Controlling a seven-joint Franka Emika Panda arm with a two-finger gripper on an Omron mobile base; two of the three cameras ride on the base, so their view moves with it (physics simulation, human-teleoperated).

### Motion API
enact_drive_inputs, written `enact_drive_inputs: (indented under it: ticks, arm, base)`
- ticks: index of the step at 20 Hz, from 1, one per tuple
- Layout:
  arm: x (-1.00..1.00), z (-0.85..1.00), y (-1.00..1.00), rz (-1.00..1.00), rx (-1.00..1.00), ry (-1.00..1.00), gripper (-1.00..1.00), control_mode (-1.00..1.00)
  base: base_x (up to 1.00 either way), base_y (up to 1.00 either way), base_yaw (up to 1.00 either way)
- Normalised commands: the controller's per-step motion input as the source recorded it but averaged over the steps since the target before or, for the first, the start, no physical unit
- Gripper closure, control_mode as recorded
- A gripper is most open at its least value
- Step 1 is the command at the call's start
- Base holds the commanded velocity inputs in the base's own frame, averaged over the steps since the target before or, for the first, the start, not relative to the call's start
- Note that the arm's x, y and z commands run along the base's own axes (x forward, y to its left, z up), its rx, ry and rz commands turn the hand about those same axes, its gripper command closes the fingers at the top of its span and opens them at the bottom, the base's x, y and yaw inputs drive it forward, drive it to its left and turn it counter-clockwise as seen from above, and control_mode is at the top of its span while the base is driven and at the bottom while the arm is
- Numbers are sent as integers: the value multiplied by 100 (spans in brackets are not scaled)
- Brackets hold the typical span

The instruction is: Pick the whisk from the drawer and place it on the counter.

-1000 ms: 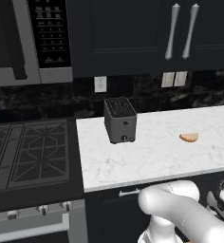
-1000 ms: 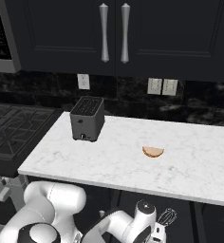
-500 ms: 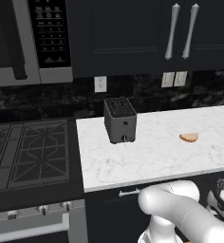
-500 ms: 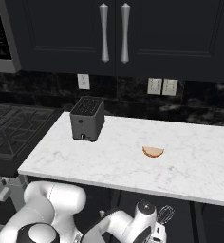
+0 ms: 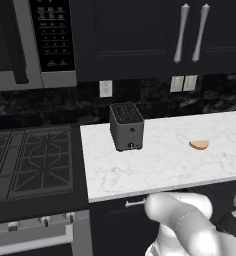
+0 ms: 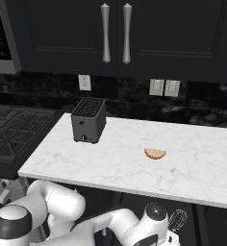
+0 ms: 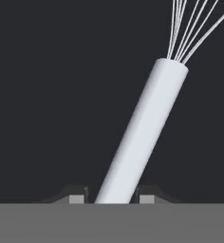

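Observation:
My gripper is shut on the whisk's pale silvery handle. The handle rises slanting between the two fingertips, and the thin wires fan out at the top right. In the right base view the pale wire head of the whisk pokes up beside my white hand, below the front edge of the white marble counter. The drawer's dark front with its silver bar handle sits under the counter edge, mostly hidden by my arm.
A dark toaster stands at the counter's left. A tan bread piece lies toward the right. The black gas stove adjoins the counter on the left. Tall cupboard doors hang above.
The whisk head has shifted slightly to the right in the right base view. The counter, toaster and bread have not moved.

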Motion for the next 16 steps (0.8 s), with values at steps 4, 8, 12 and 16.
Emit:
enact_drive_inputs:
  ticks: [4,8,12,16]
  arm:
    - [-94,22,-11,-5,-5,1,100,-100]
    - [-16,96,19,-12,-5,0,100,-100]
    - [9,100,33,-8,0,0,100,-100]
    - [43,97,43,-2,0,-5,100,-100]
  base:
    - [0,0,0]
    - [0,0,0]
    - [0,0,0]
    - [0,0,0]
